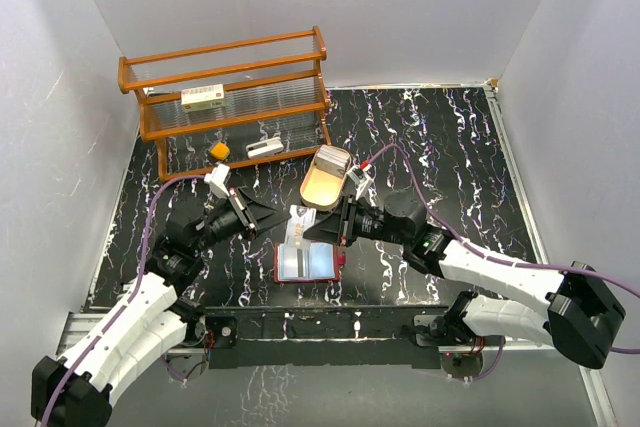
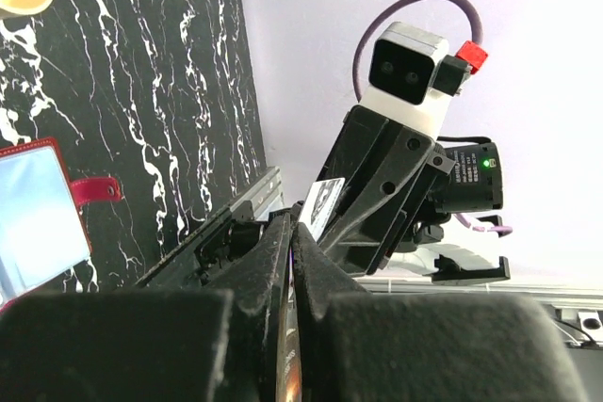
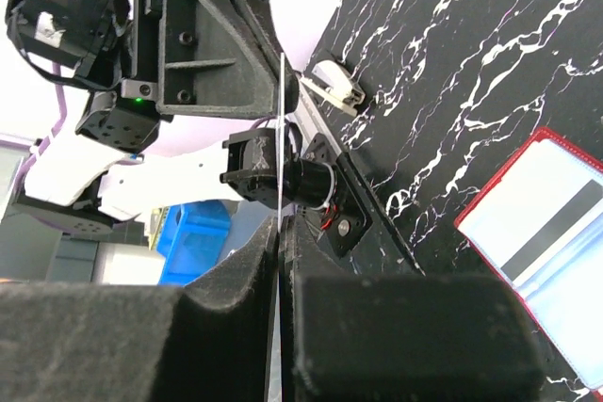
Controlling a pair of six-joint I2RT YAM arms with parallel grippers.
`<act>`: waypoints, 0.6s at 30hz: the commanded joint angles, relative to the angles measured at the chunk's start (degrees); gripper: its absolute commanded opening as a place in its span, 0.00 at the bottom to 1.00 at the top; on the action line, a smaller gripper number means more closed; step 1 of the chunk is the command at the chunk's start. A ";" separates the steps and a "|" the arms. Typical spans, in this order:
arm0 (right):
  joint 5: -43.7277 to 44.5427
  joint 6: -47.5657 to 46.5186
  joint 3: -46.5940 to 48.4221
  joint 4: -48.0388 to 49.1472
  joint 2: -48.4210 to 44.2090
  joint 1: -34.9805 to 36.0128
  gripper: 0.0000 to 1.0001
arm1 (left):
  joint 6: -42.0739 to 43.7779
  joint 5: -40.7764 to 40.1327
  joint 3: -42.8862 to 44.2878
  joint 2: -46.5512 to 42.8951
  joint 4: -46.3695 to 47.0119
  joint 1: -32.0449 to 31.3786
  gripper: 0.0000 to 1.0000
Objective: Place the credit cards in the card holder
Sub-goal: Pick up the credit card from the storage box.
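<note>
pinching thin pale card (image 1: 299,221): left hand (image 1: 281,222), right hand (image 1: 318,232); dark-red leathery wallet (image 1: 307,263) open.

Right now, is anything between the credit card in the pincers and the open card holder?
Nothing visible. Left pincer and right pincer both pinch the credit card just beyond the far edge of the open card holder, with no object between them; the tan tray sits farther back.
</note>
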 commanded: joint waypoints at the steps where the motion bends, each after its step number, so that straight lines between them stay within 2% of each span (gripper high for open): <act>1: -1.96 3.23 -2.82 10.23 -0.62 0.28 0.00 | -3.89 6.05 -3.39 -1.97 9.64 -0.66 0.00; 3: -3.09 4.12 -3.71 12.42 -0.94 0.29 0.00 | -1.39 7.18 -2.94 -1.91 7.90 -0.67 0.01; 7: -5.60 4.16 -3.38 13.18 -1.15 0.29 0.00 | 5.00 8.29 -0.18 -2.18 0.07 -0.68 0.23; 9: -6.66 3.90 -3.37 13.23 -1.16 0.30 0.00 | 6.59 8.87 0.49 -2.26 -0.80 -0.68 0.29; 10: -6.90 3.89 -3.48 13.46 -0.93 0.29 0.00 | 6.80 9.27 0.51 -2.20 -0.55 -0.66 0.27; 14: -7.83 3.95 -3.43 13.99 0.37 0.29 0.00 | 6.58 10.95 0.51 -1.23 1.82 -0.67 0.01; 18: -6.66 3.43 -2.84 11.49 1.17 0.29 0.03 | 6.90 9.81 0.59 -1.34 0.98 -0.68 0.00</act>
